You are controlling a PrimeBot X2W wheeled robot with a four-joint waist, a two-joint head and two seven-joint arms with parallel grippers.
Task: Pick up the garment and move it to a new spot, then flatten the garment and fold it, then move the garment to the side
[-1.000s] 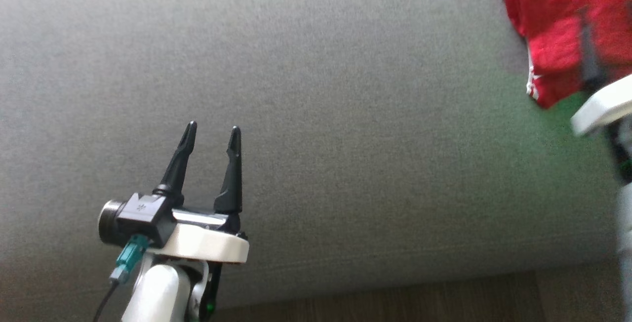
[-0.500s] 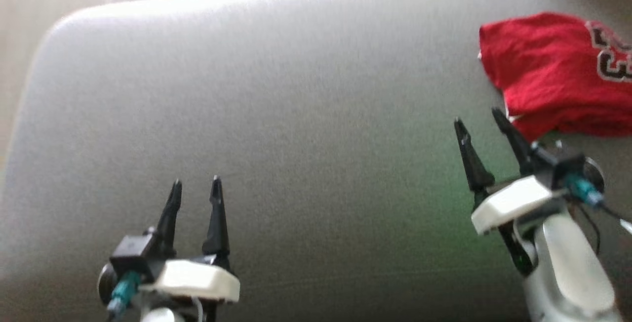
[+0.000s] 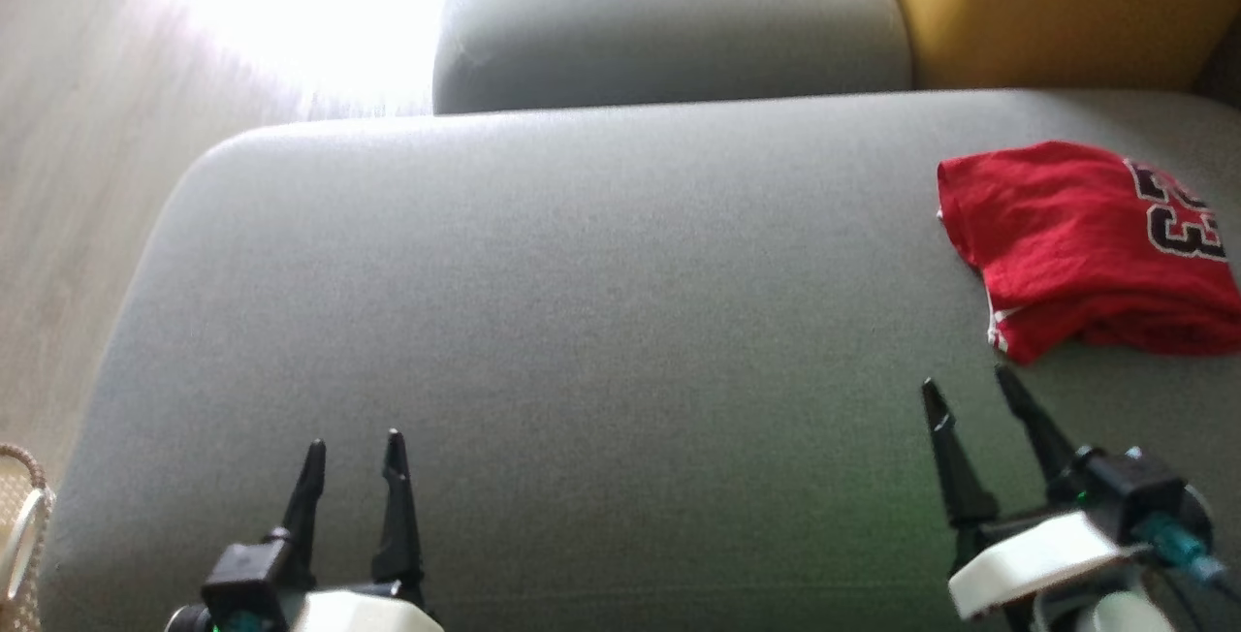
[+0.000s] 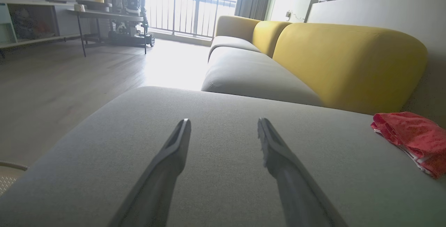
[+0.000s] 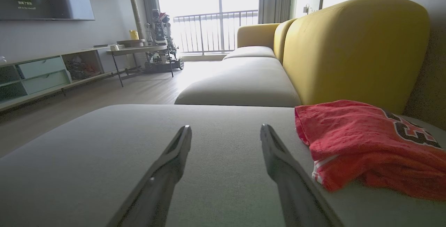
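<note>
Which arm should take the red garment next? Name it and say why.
Right, probably. The right gripper hangs open just short of the red garment's near edge, while the left gripper, also open, sits far across the grey cushion.

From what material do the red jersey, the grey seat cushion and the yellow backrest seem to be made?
Red jersey: soft knit cloth, matt, maybe sports mesh; it lies in limp folds with a grainy surface. Grey seat cushion: padding under woven upholstery fabric, matt; fine weave grain, rounded edges. Yellow backrest: probably similar matt fabric over padding; smooth, no shine.
</note>
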